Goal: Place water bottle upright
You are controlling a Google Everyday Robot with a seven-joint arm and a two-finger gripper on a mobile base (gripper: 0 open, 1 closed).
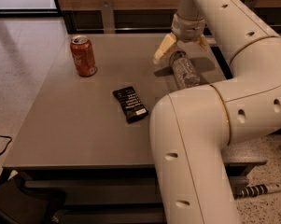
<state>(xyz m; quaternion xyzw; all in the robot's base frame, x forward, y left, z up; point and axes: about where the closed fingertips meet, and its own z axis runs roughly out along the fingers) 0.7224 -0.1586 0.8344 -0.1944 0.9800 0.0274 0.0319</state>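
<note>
The water bottle (184, 72) lies on its side on the right part of the grey table (84, 120); it is clear and ribbed, and its far end points toward the table's back edge. My gripper (182, 45) hangs just over that far end. It is open, with one cream fingertip (162, 49) left of the bottle and the other at its right. The jaws straddle the bottle's top and I cannot tell whether they touch it. The far end is in view between the fingertips.
A red soda can (83, 56) stands upright at the table's back left. A black snack packet (130, 104) lies flat near the middle. My own white arm (210, 125) fills the right foreground and hides the table's right front. A dark wall base runs behind the table.
</note>
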